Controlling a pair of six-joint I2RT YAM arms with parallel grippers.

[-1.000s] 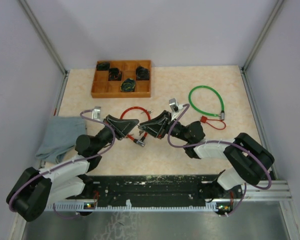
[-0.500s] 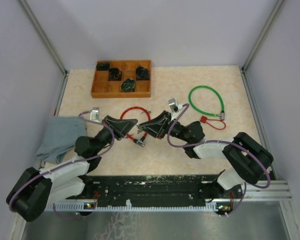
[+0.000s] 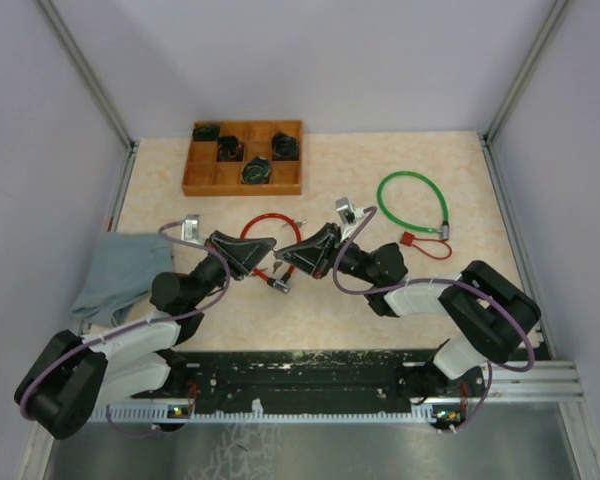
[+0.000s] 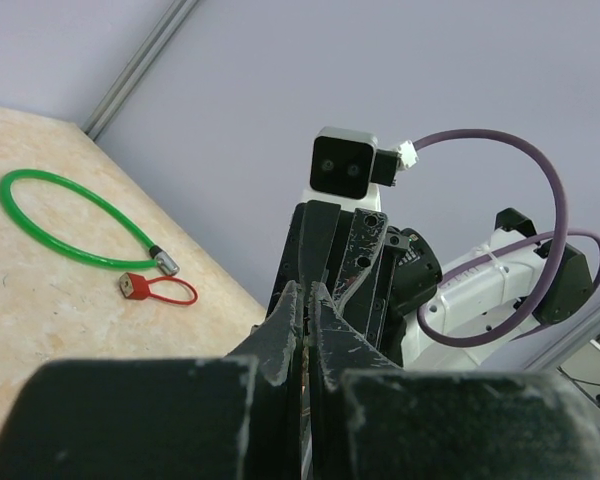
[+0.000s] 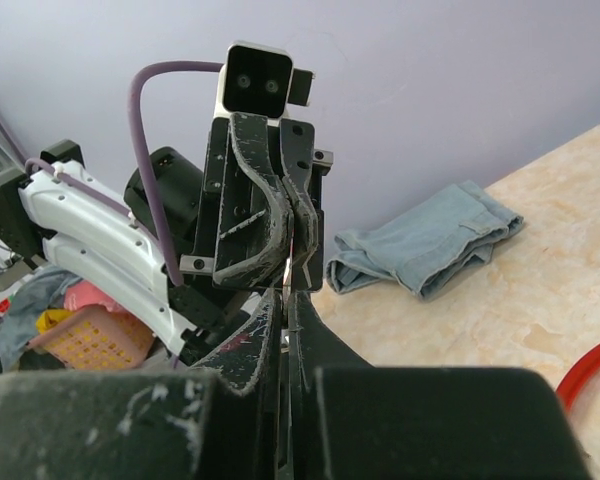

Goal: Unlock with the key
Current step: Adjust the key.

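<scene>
Barely anything moved: my left end effector (image 4: 302,310) and right end effector (image 5: 283,305) stay tip-to-tip by the red cable lock (image 3: 268,217). Both pinch narrow, aligned for unlocking, I judge.

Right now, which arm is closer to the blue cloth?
Left. The left arm has its elbow right beside the cloth. The right arm is on the opposite side of the table, far from it.
</scene>
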